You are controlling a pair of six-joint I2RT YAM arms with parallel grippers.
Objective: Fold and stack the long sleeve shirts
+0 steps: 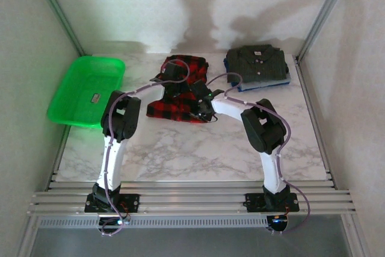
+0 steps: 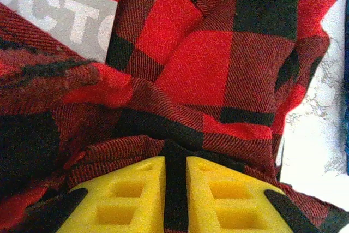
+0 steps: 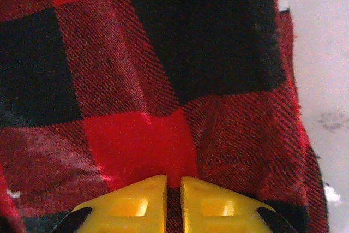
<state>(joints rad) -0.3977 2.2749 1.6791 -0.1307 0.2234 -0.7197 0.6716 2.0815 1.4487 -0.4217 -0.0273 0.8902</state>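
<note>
The red-and-black plaid flannel shirt (image 1: 180,91) lies bunched at the table's middle back, its white lettering (image 2: 60,12) showing in the left wrist view. My left gripper (image 1: 174,73) is over the shirt's far part, its yellow fingers (image 2: 125,195) shut on a fold of plaid cloth. At the shirt's right edge my right gripper (image 1: 201,102) is shut on the plaid fabric (image 3: 163,80), a thin pinch of cloth between its yellow fingers (image 3: 218,205). The folded dark grey-olive collared shirt (image 1: 257,61) rests on a blue garment (image 1: 264,82) at the back right.
A green plastic basket (image 1: 87,88) stands at the back left, overhanging the table's left edge. Bare marble tabletop (image 1: 198,148) spreads in front of the plaid shirt. Metal frame posts (image 1: 322,16) rise at the back corners.
</note>
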